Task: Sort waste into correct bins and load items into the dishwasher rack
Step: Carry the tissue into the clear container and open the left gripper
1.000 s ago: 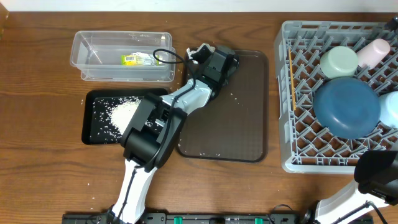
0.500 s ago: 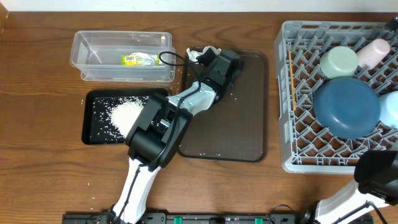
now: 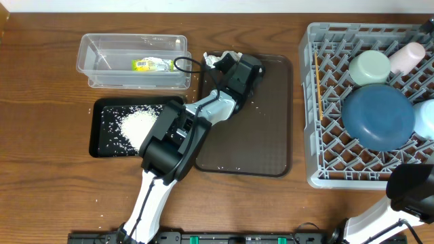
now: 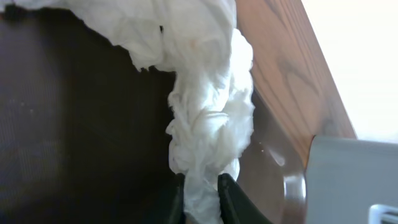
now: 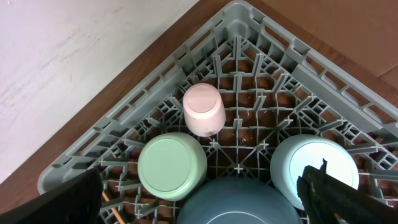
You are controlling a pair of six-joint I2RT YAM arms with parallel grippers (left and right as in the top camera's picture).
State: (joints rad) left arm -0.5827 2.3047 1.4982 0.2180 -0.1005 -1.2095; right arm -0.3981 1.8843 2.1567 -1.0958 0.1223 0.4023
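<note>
Tissue paper [image 4: 208, 93], crumpled and white, is lying at the corner of the brown tray [image 3: 264, 135] nearest the clear tub [image 3: 88, 68]. The left gripper [image 4: 200, 200] is pinching its lower end between nearly closed fingers. The right gripper [image 5: 199, 199] is hanging wide open, holding nothing, above the grey rack [image 5: 292, 50], which is carrying the pink cup [image 5: 202, 109], pale bowls [image 5: 172, 165] and blue bowl [image 5: 239, 202].
</note>
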